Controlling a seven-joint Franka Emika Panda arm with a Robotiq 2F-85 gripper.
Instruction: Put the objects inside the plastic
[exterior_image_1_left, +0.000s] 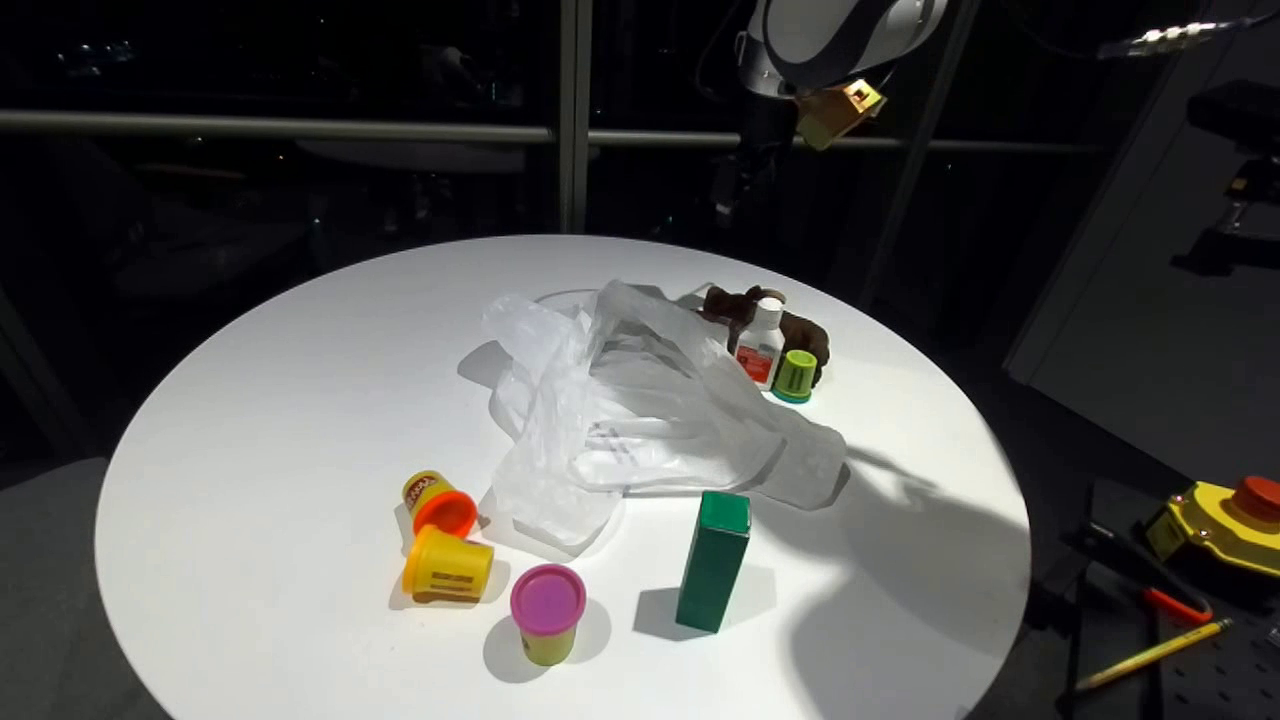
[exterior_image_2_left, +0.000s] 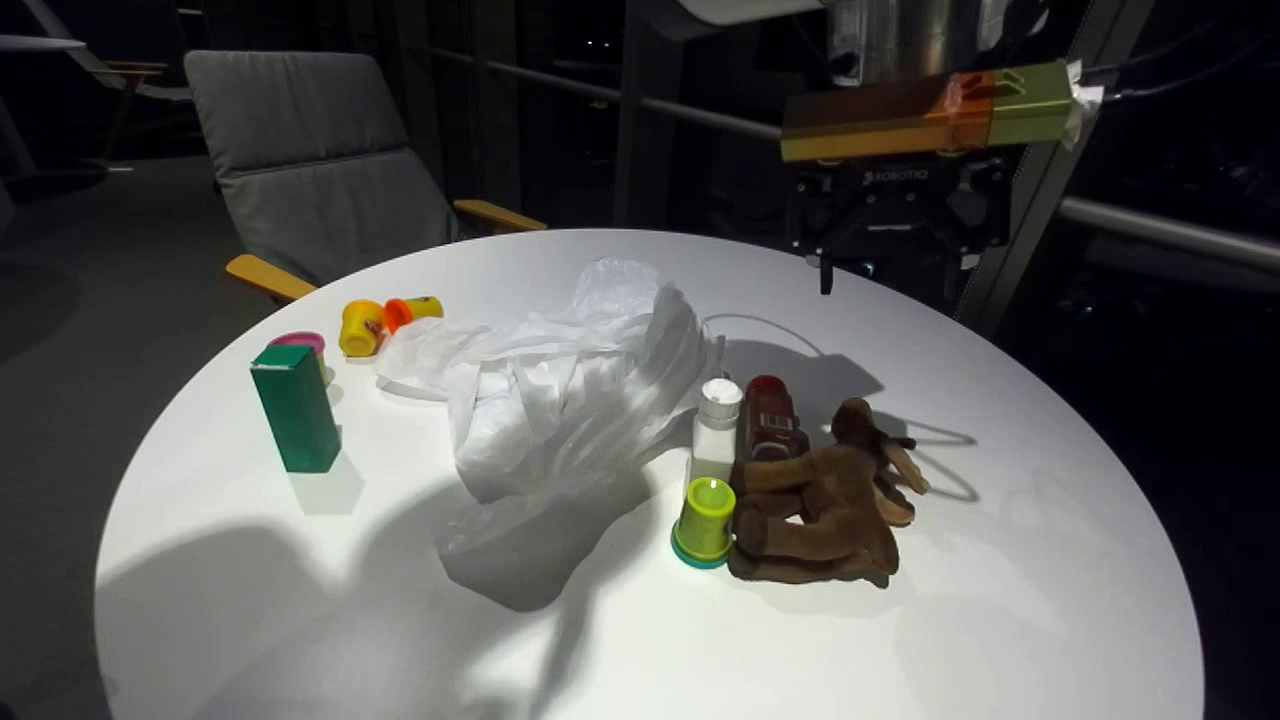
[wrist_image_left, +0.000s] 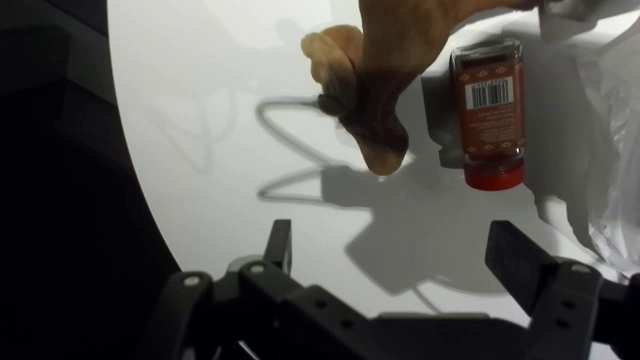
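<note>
While holding fingers (wrist_image_left: 517, 265) spread wide at wrist view's bottom, hangs over worktop (exterior_image_2_left: 950, 650), with crumpled plastic bag (exterior_image_2_left: 545, 415) mid-frame in an exterior view, green block (exterior_image_2_left: 300, 415) left, brown plush (exterior_image_2_left: 835, 505) lower right.

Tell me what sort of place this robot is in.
Probably a lounge corner of an office or lab: there's a wooden-armed grey armchair, what looks like a metal-framed window wall with darkness beyond, and a red-buttoned yellow box, perhaps an emergency stop.
</note>
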